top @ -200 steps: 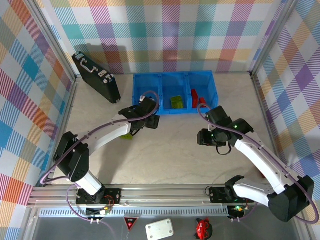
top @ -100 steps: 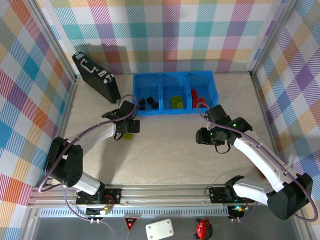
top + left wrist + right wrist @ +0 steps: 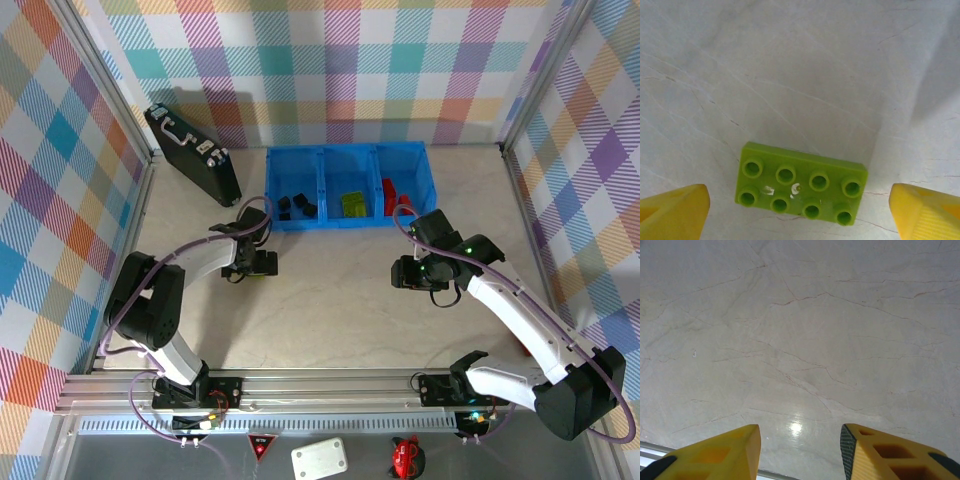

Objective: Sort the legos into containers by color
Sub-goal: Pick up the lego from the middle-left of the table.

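Black, green and red legos (image 3: 352,204) are sitting sorted in the blue tray (image 3: 345,150). One green lego (image 3: 800,187) is lying on the desk (image 3: 330,300) between the wide-apart fingers of the left claw (image 3: 250,268), waiting for pickup. The right claw (image 3: 799,450) is hanging partly apart, holding nothing.

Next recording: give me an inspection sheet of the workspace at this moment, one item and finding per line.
Surface: beige marbled table, no spills seen.
Job's things: blue tray at the back, with black bricks in its left compartment, green bricks in the middle, red bricks on the right; loose green brick on the table, studs up.
Clutter: black case, back left.
Hands: left hand open, fingers either side of the loose green brick, not touching; right hand open over bare table, holding nothing.
Cables: purple cables looped along both arms.
Surroundings: plaid walls; metal rail at the near edge.
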### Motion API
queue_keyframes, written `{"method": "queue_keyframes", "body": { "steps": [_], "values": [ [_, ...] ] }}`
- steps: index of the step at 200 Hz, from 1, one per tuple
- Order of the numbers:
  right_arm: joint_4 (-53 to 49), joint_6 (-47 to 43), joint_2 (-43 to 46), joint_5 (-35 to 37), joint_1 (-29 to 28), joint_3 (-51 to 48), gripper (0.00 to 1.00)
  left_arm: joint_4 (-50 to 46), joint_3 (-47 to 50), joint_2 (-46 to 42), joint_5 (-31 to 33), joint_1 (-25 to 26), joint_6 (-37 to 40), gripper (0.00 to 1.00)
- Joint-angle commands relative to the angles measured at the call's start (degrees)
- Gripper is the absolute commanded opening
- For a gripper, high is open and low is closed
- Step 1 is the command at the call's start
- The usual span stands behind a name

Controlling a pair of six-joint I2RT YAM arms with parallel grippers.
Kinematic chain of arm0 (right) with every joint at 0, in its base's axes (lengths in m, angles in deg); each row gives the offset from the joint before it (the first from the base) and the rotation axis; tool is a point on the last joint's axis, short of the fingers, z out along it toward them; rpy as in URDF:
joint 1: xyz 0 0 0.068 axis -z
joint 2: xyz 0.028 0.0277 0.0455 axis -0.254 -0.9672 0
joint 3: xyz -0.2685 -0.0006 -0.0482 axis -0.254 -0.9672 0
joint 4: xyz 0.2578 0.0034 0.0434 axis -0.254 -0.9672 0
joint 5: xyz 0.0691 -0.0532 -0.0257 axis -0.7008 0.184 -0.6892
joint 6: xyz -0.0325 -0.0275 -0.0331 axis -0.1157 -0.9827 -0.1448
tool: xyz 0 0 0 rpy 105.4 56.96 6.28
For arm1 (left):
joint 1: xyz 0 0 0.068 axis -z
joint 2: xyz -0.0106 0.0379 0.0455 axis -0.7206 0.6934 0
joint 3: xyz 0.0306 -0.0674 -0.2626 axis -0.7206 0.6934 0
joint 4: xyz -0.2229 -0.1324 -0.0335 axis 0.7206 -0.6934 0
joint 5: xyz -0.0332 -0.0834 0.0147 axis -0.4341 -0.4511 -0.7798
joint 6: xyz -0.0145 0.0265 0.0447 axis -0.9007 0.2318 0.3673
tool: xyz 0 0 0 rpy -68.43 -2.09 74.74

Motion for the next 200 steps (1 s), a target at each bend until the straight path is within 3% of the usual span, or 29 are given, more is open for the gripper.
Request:
{"method": "queue_keyframes", "body": {
  "steps": [1,145,200],
  "values": [
    [0.2,0.7,0.4,-0.9,0.4,0.7,0.47,-1.5,0.5,0.9,-2.2,-1.0,1.5,0.91],
    [0.7,0.9,-0.3,-1.4,0.4,0.9,0.47,-0.9,-0.8,3.1,-4.1,-1.7,2.3,0.64],
    [1.4,1.1,-0.3,-1.7,0.4,0.4,0.47,-1.5,-0.8,1.2,-4.3,-1.6,1.8,0.6]
  ]
}}
